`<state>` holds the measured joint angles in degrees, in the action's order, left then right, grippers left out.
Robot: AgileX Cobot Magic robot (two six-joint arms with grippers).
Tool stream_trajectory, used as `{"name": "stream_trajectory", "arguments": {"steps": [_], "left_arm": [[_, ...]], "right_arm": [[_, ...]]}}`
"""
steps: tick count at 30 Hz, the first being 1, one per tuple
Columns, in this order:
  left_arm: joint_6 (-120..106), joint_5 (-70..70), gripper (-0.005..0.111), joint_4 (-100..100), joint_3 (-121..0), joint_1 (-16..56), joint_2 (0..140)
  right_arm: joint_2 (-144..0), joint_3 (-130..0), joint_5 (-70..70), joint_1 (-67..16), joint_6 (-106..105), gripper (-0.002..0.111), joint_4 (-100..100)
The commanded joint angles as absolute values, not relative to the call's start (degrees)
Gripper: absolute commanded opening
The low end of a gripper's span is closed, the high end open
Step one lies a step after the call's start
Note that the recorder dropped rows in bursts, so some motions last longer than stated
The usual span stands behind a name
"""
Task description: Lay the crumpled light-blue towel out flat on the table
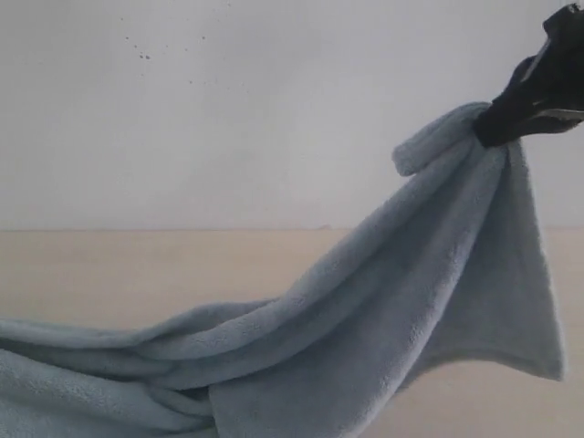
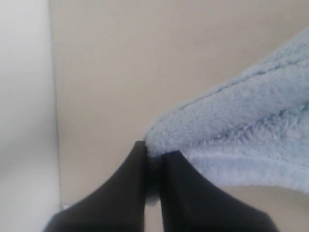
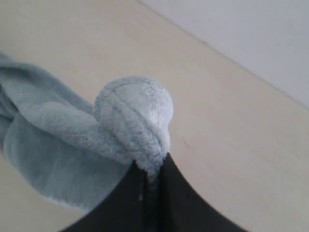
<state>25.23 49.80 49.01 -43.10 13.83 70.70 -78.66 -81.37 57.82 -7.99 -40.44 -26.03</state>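
My right claw [image 1: 491, 130] is clenched on a bunched part of the towel [image 1: 365, 310], high at 2 o'clock in the exterior view. The cloth slopes down toward 8 o'clock onto the table [image 1: 137, 265]. My left claw [image 2: 153, 162] pinches the towel's edge.

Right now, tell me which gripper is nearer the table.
Left. The left gripper pinches the towel at a lower height above the table; the right gripper holds a corner lifted high above it.
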Motion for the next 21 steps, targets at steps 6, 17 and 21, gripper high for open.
{"name": "stream_trajectory", "arguments": {"steps": [6, 17, 21], "left_arm": [[20.0, 57.4, 0.005, 52.7, -43.3, 13.8, 52.3], [14.5, 61.3, 0.005, 44.7, -43.3, 13.9, 37.8], [13.1, 61.0, 0.005, 43.9, -43.3, 15.2, 37.7]], "right_arm": [[-69.8, -75.1, 63.9, -8.0, -29.9, 0.000, -14.9], [-49.3, -56.1, 60.3, -12.2, -20.5, 0.000, -9.4], [-49.3, -37.0, 53.8, -13.2, -20.1, 0.000, -6.6]]}}
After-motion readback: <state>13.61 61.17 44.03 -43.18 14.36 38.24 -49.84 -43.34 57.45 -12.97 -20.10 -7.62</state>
